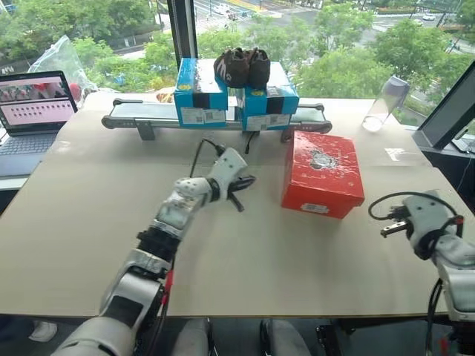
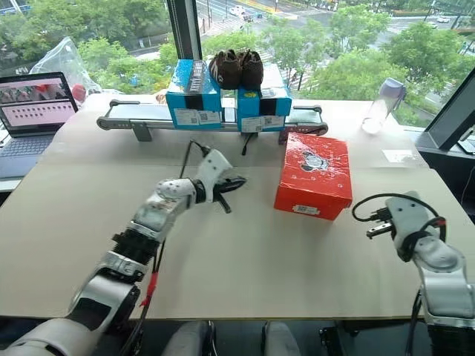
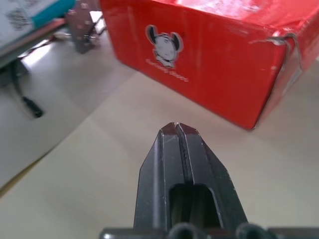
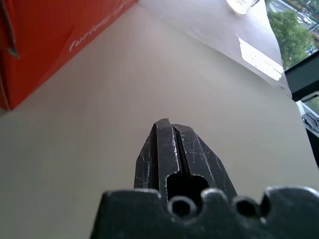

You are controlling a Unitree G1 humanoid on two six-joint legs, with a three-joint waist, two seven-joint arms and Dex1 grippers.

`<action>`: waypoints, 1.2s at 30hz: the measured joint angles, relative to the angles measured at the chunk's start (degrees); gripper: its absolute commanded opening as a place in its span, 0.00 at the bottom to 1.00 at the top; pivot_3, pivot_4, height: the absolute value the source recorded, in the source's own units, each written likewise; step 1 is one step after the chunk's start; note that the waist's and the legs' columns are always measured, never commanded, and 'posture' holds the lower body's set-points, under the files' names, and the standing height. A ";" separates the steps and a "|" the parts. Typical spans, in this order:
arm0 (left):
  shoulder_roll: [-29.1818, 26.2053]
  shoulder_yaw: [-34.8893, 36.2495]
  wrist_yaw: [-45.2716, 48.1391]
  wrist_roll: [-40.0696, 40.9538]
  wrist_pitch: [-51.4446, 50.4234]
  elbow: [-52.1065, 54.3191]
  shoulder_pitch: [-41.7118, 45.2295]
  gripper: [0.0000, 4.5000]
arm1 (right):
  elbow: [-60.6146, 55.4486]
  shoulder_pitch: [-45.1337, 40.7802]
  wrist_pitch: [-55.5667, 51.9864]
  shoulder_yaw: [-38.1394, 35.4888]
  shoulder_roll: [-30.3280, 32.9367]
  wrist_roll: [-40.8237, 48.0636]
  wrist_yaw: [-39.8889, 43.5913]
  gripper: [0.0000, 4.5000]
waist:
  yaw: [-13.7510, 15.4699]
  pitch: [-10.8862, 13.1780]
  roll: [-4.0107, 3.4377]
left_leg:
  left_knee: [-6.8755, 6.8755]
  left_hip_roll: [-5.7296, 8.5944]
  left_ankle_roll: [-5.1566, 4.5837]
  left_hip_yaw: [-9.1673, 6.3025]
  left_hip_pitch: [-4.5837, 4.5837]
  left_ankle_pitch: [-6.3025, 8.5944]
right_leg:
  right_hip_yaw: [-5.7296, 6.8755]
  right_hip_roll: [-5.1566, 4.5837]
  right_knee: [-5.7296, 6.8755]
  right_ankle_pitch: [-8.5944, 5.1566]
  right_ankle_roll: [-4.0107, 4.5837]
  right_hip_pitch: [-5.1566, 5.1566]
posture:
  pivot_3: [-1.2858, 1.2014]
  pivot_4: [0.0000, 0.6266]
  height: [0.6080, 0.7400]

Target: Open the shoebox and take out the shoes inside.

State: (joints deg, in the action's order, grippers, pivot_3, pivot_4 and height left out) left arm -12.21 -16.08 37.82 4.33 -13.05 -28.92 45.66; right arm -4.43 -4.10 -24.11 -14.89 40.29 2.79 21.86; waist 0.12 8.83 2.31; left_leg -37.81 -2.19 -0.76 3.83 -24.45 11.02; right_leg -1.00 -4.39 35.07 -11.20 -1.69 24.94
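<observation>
1. Shoebox (image 1: 323,174): red, lid shut, lies flat on the desk (image 1: 89,222), right of centre. White end label faces the robot; cartoon mouse print on lid and on its left side.
2. Left end effector (image 1: 243,185): fingers pressed together, nothing held. Hovers over the desk just left of the shoebox, tip aimed at the printed side, not touching.
3. Right end effector (image 1: 387,228): fingers closed tight, empty. Sits near the desk's right edge, to the right of the shoebox and nearer the robot, clear of it.
4. Back of desk: small conveyor (image 1: 133,113) carrying two blue boxes (image 1: 200,93) side by side; dark brown shoe pair (image 1: 243,67) on top of them.
5. Laptop (image 1: 33,111) open at far left; clear bottle (image 1: 386,102) at far right.
</observation>
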 measured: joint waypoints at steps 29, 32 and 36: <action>14.18 5.23 0.86 -3.95 10.89 -16.51 0.76 0.00 | 8.30 -10.53 3.81 8.43 -9.25 -2.94 1.27 0.01 | -0.32 -0.01 -0.02 | -0.02 0.12 -0.11 -0.12 -0.26 -0.05 | 0.02 -0.03 -0.05 0.32 -0.45 0.12 | 0.52 0.24 1.00; 11.96 5.05 2.69 -3.95 6.40 -7.79 -3.60 0.00 | 3.86 -8.36 1.81 8.70 -9.79 -1.83 2.94 0.01 | -0.81 -0.02 -0.04 | -0.01 0.09 -0.10 -0.16 -0.25 -0.05 | 0.02 -0.01 -0.01 0.31 -0.43 0.13 | 0.52 0.24 1.00; 6.68 4.69 5.13 -3.74 -1.63 7.31 -11.06 0.00 | -6.12 -4.22 -3.77 10.87 -9.76 -0.85 5.63 0.01 | -1.33 -0.05 -0.08 | -0.01 0.00 -0.10 -0.17 -0.16 -0.05 | 0.01 0.02 0.09 0.30 -0.37 0.13 | 0.52 0.24 1.00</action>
State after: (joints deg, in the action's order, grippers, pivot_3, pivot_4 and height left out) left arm -5.52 -11.39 42.94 0.58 -14.68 -21.61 34.60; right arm -10.55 -8.33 -27.87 -4.02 30.53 1.94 27.49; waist -1.21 8.79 2.23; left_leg -37.82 -2.18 -0.87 3.66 -24.61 10.97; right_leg -0.99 -4.37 35.16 -10.90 -2.06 25.06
